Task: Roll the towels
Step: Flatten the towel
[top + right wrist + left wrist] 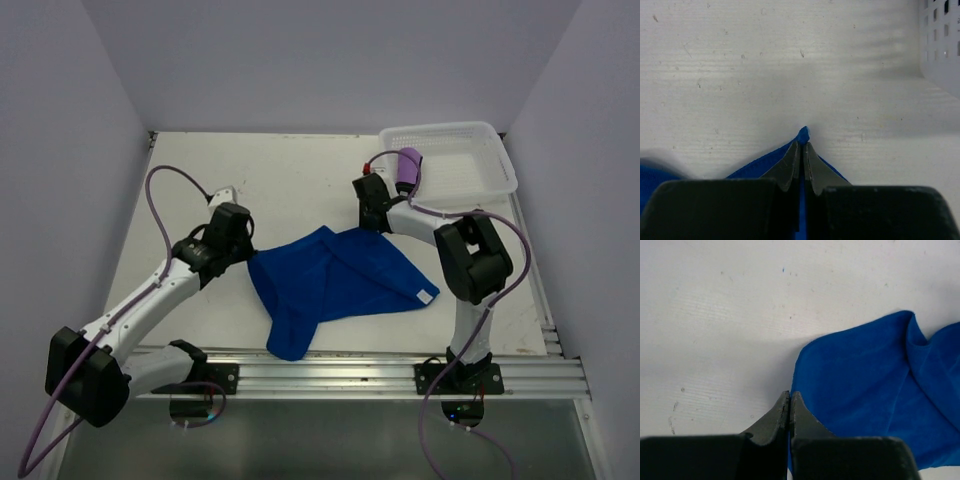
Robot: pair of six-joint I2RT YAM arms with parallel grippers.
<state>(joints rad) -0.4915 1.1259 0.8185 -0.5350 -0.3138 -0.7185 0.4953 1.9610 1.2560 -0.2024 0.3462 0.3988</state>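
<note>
Tabletop (300,170) | right hand (801,144) nips blue towel (345,280) corner | seen wrist-view only

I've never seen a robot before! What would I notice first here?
The bright blue towel lies crumpled mid-table. The right gripper pinches its far corner, and the left gripper is shut on its left edge. A white mesh basket sits in the far right corner.

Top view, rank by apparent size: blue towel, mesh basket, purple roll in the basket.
Largest: blue towel
Second: white mesh basket, though it sits farther from the camera
Smallest: purple roll, clearly
</note>
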